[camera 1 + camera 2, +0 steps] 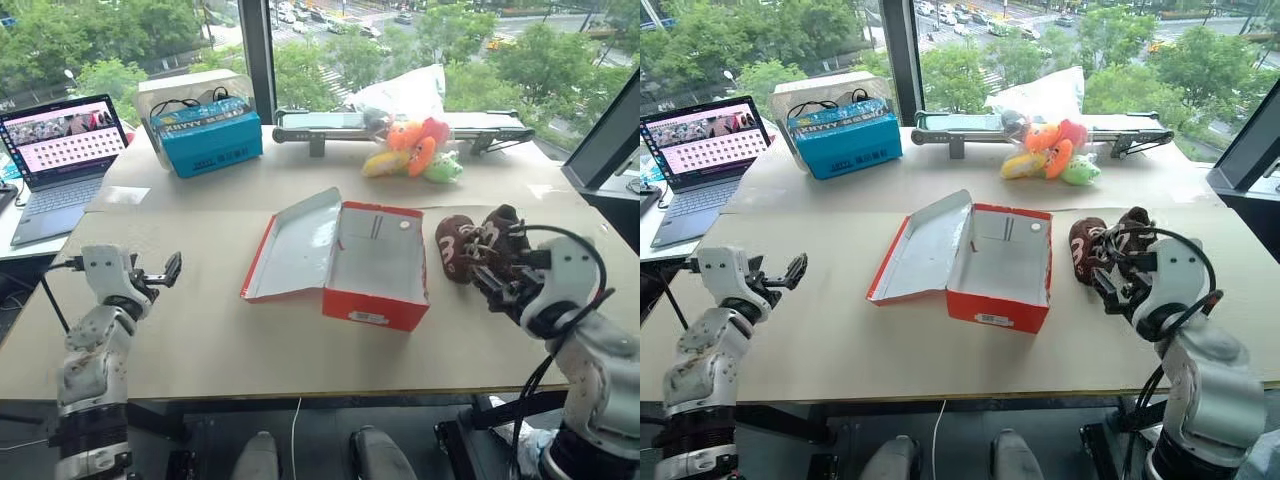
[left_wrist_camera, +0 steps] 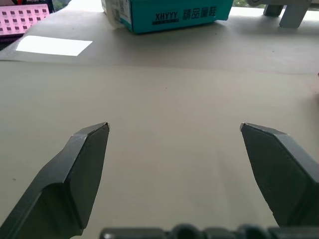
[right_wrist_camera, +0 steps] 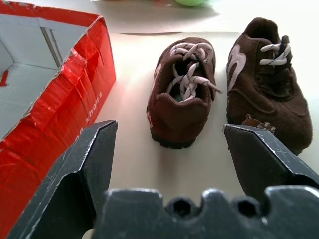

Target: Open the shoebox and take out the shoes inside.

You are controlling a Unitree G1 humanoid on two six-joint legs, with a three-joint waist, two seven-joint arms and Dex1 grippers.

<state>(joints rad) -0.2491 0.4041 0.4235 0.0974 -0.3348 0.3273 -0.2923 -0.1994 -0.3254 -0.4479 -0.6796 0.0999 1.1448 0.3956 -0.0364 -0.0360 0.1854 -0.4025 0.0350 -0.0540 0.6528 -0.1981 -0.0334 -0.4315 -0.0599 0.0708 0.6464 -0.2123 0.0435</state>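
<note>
We see the shoebox [image 1: 372,300] red on its outer walls, pale grey-white inside, with a white label on its near end. Right of it, the shoes [image 3: 224,84] are dark brown with pale laces and pale side markings. On the far left, a box [image 1: 205,135] is teal-blue with dark lettering. The far plush toys [image 1: 412,148] are orange, yellow and green. The counter [image 1: 200,330] is plain beige. Our end effector fingers [image 3: 89,164] are black.
</note>
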